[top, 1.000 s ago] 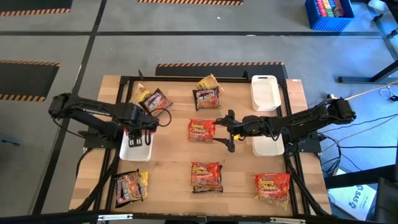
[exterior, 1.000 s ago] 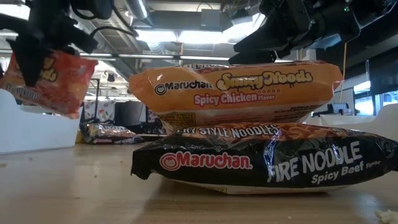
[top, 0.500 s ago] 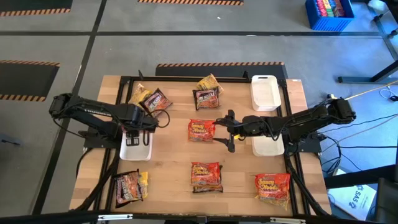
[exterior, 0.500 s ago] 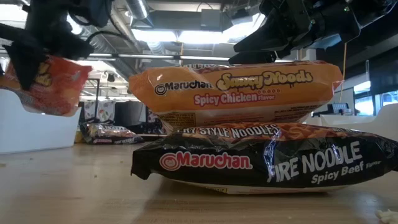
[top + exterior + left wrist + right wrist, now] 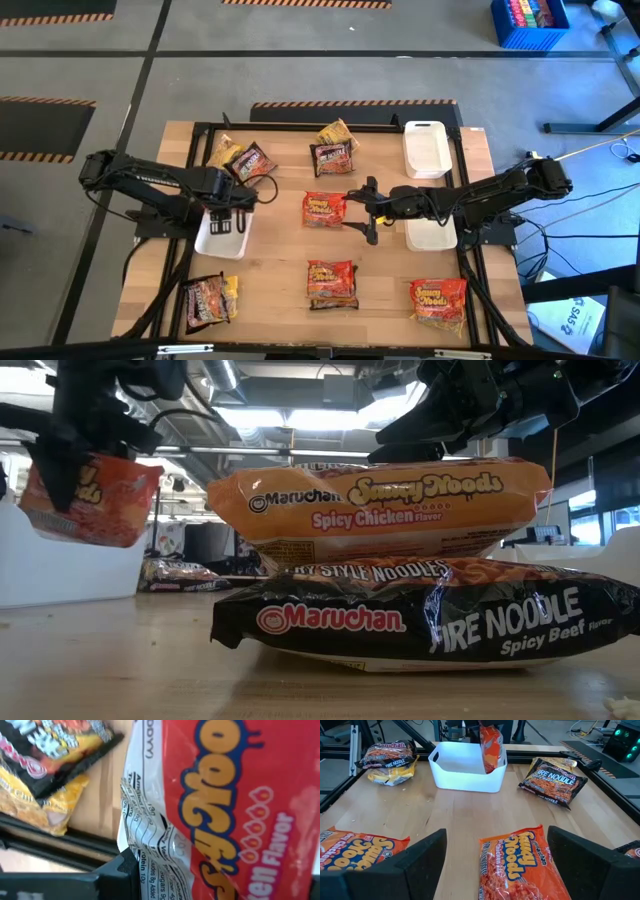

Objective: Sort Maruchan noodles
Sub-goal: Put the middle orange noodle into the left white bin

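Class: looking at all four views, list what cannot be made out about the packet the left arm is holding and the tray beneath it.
- High view: the left gripper and arm hide the red-orange packet.
- Left wrist view: the packet runs off the edges, so its name is cut.
- Low view: the white tray wall hides its contents.
- Right wrist view: whether the packet touches the tray floor is hidden.
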Available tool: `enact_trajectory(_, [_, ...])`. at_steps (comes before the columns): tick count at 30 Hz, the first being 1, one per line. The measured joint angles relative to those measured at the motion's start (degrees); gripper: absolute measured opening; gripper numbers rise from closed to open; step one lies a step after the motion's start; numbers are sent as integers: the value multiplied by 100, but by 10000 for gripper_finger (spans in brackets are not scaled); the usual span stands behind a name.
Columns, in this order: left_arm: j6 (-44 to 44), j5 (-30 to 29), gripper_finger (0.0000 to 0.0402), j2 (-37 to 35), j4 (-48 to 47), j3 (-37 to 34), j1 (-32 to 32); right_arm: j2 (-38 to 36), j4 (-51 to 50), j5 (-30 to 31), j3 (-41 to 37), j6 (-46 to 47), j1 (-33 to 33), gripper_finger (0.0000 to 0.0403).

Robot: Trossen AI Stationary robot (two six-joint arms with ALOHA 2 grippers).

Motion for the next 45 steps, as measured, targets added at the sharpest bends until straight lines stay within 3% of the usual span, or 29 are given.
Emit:
enact_trajectory(6, [311, -181, 160, -2, 340, -80, 0, 0, -3, -16, 0, 0, 0, 324])
enact_trajectory(15, [597, -290, 160, 0, 1220, -787, 1, 1, -7, -40, 0, 0, 2, 324])
enact_trajectory(30, [368, -216, 162, -2, 1661, -835, 71, 291, 225, -195, -4, 18, 2, 324])
enact_trajectory(45, [259, 84, 167, 393, 1918, -925, 747, 291, 304, -462, -4, 24, 2, 324])
